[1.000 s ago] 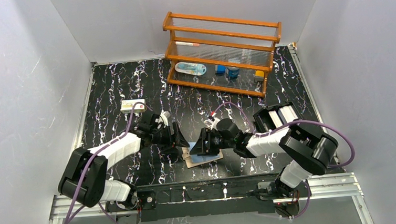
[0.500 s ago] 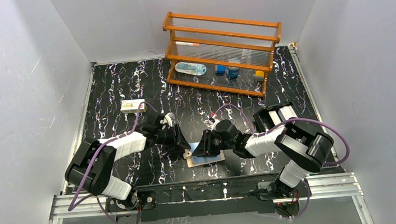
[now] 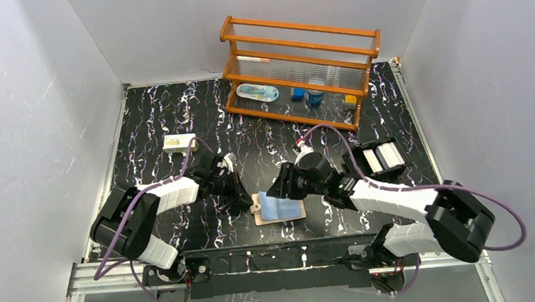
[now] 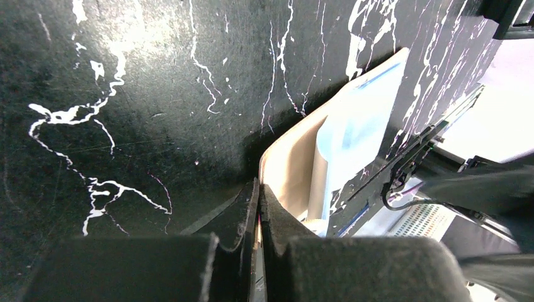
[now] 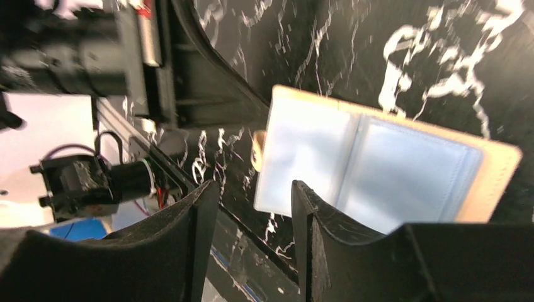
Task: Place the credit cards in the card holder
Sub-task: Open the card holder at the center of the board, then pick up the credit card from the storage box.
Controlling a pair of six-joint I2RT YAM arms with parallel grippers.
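Observation:
The tan card holder (image 3: 294, 214) lies open on the black marble table just ahead of the arm bases. Its light blue plastic pocket pages lie on its open face (image 5: 302, 151); I see no card there. My left gripper (image 3: 245, 199) is shut on the holder's left edge (image 4: 277, 167), which curls up off the table at the fingertips (image 4: 259, 189). My right gripper (image 3: 286, 187) hovers over the holder's far side. It is open (image 5: 252, 189), with nothing between its fingers.
A wooden rack (image 3: 301, 63) with small items on its shelves stands at the back. A small beige box (image 3: 179, 143) lies at the left. A black case with white inserts (image 3: 380, 157) sits at the right. The metal rail (image 3: 279, 258) runs along the near edge.
The left gripper has closed at the holder's left edge. The right gripper has lifted off the holder and drawn back slightly, with its elbow swung right. The holder's blue pocket pages now lie uncovered.

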